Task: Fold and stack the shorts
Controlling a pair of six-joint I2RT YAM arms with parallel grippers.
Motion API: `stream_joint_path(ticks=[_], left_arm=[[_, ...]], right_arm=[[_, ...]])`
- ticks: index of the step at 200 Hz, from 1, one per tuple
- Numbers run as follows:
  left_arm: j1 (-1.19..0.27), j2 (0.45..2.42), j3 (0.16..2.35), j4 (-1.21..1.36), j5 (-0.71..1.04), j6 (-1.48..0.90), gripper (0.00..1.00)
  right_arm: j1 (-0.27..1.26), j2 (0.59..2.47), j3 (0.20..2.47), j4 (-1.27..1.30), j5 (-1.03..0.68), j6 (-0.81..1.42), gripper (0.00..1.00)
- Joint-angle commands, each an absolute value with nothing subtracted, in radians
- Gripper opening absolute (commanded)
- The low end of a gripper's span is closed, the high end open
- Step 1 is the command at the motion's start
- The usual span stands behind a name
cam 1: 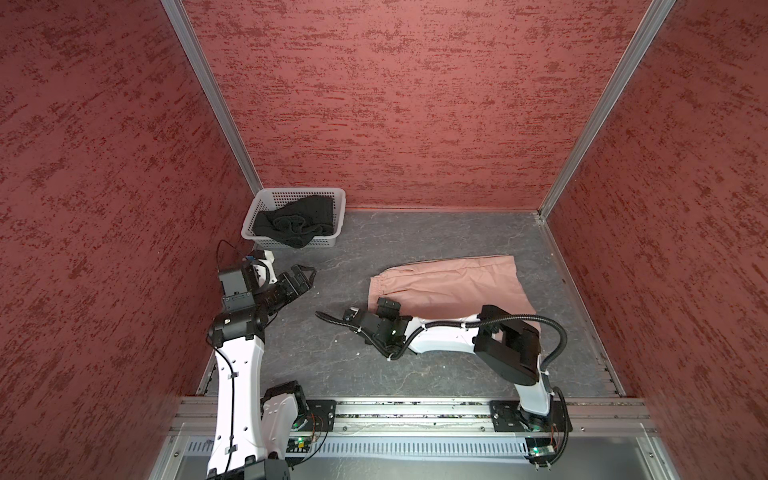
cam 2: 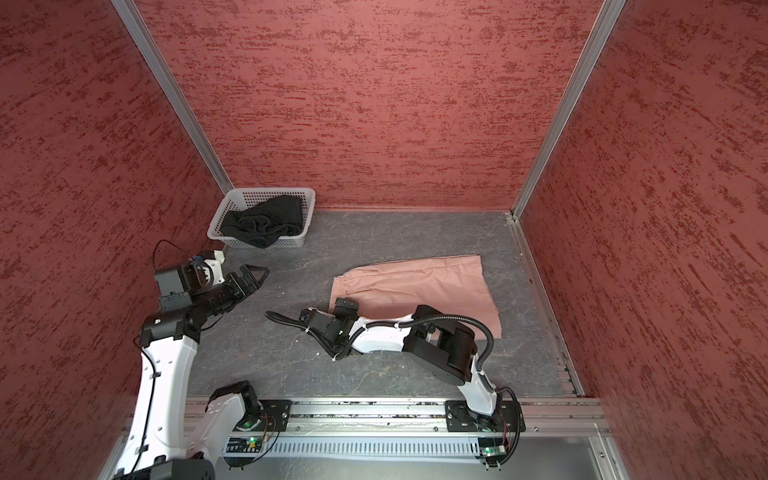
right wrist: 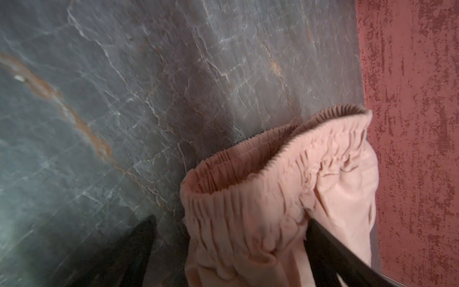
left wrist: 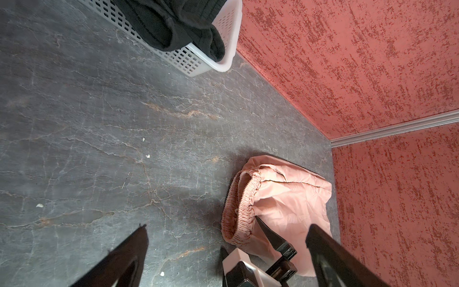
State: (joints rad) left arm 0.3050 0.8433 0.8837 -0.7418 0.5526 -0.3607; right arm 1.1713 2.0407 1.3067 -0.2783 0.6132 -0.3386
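The dusty pink shorts point(cam 1: 457, 282) point(cam 2: 424, 286) lie flat on the grey table, right of centre, with the gathered waistband toward the left. My right gripper point(cam 1: 371, 308) point(cam 2: 328, 308) is low at the waistband's near corner. Its jaws are open and straddle the waistband point(right wrist: 248, 198), which is not pinched. The black shorts point(cam 1: 291, 224) point(cam 2: 257, 224) point(left wrist: 161, 22) lie crumpled in the white basket point(cam 1: 299, 190) at the back left. My left gripper point(cam 1: 307, 278) point(cam 2: 257, 276) hovers open and empty in front of the basket, apart from both pairs.
Red textured walls close in the table on three sides. The basket point(left wrist: 223, 64) stands in the back left corner. A black cable loop hangs off my right wrist. The arms' base rail runs along the front edge.
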Motion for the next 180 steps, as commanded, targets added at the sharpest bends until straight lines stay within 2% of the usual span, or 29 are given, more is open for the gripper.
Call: stream_joint_path(ticks=[1, 32, 42, 74, 94, 128, 180], left_arm=[[0.314, 0.828, 0.868, -0.752, 0.559, -0.338, 0.99], [0.314, 0.833, 0.84, -0.749, 0.566, -0.337, 0.99], [0.312, 0.839, 0.831, -0.744, 0.57, -0.338, 0.99], [0.303, 0.847, 0.798, -0.679, 0.614, -0.418, 0.99], [0.262, 0.853, 0.735, -0.589, 0.624, -0.486, 0.99], [0.112, 0.91, 0.644, -0.472, 0.556, -0.562, 0.99], [-0.081, 1.032, 0.493, -0.097, 0.56, -0.745, 0.99]], right_arm=[[1.144, 2.091, 1.337, -0.252, 0.594, -0.374, 0.86], [1.117, 2.1, 1.35, -0.24, 0.55, -0.347, 0.63], [1.115, 2.088, 1.347, -0.226, 0.524, -0.328, 0.5], [1.111, 2.013, 1.295, -0.144, 0.417, -0.235, 0.0], [1.098, 1.957, 1.236, -0.078, 0.373, -0.188, 0.0], [1.072, 1.883, 1.139, 0.014, 0.31, -0.122, 0.0], [1.057, 1.833, 1.055, 0.102, 0.286, -0.079, 0.0]])
